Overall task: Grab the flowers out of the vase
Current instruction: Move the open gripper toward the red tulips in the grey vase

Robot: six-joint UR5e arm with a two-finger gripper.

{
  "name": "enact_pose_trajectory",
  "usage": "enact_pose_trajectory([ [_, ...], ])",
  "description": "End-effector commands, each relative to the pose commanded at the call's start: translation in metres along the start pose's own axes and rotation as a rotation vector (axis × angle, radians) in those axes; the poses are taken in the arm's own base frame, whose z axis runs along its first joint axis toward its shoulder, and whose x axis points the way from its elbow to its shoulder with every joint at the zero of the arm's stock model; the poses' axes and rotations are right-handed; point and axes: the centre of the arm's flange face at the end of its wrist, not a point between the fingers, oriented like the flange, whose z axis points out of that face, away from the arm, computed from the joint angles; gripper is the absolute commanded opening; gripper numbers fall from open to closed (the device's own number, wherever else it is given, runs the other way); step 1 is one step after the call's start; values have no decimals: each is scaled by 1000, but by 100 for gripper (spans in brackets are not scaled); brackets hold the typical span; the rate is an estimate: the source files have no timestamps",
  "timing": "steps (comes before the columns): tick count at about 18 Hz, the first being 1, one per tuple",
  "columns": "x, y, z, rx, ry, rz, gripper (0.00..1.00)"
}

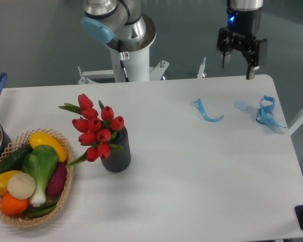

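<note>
- The end effector (pixel 238 57) is hanging high over the far edge of the white counter (pixel 192 176), with its two fingers spread apart and pointing down, gripping nothing.
- The flowers (pixel 95 129), a bunch of red tulip buds with green leaves, are standing in the vase (pixel 117 154), a short dark ribbed cylinder.
- Taking the vase as landmark, the end effector is sitting well apart from it, far off to the viewer's right and toward the back of the counter, and higher up.
- The bunch is leaning from the vase mouth up and toward the viewer's left, so its long axis is tilting rather than standing straight.
- A wicker basket of vegetables (pixel 29 176) is resting just to the viewer's left of the vase, close to the lowest buds.
- Judging from this, the coming move is calling for a long crossing toward the vase, then a descent onto the stems.
</note>
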Motion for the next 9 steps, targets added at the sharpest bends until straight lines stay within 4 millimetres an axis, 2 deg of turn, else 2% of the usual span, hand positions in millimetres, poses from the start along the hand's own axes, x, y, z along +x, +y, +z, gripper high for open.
enact_pose_trajectory([
  [1, 1, -5, 3, 11, 5, -40, 100],
  [4, 3, -37, 25, 77, 47, -135, 100],
  [6, 5, -47, 36, 126, 70, -214, 100],
  [9, 23, -74, 58, 190, 131, -235, 100],
])
